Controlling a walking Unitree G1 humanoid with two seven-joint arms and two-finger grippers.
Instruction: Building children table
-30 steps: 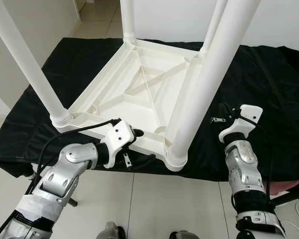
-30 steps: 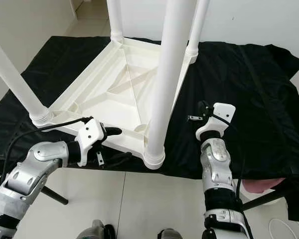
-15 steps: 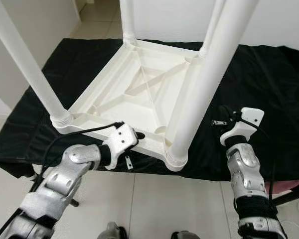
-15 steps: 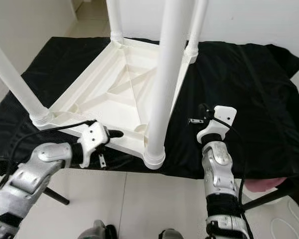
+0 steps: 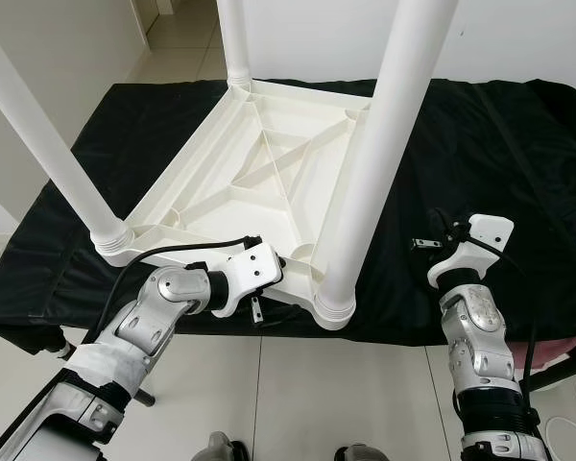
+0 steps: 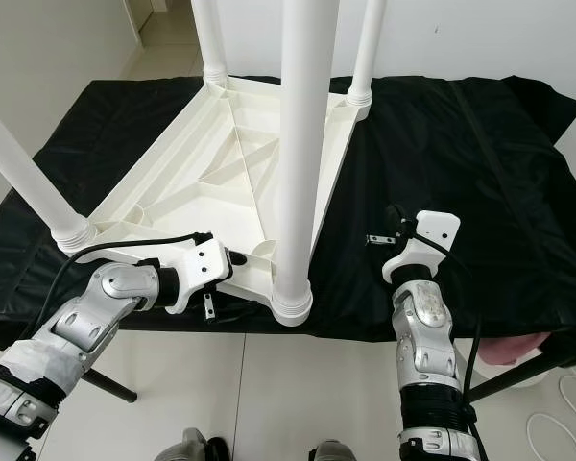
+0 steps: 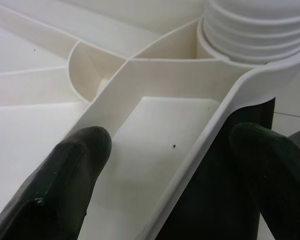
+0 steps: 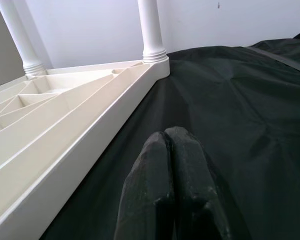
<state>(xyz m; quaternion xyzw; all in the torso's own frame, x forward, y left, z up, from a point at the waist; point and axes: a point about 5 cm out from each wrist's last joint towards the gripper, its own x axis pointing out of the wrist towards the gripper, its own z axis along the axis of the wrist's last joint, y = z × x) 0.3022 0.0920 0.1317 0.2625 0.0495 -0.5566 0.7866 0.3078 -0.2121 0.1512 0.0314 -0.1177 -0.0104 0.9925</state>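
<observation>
The table [image 5: 269, 163] lay upside down on the black cloth [image 5: 518, 144]; the left gripper [image 7: 165, 150], fingers apart, straddled its near rim, seemingly untouched, while the right gripper [image 8: 172, 150] hovered closed, farther off.

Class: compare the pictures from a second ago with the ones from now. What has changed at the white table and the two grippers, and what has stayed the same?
The left gripper has moved in along the near rim of the upturned white plastic table towards its nearest leg, and now straddles that rim with open fingers. The right gripper stays shut over the black cloth, holding nothing. The table itself has not visibly moved; the camera shifted slightly.
</observation>
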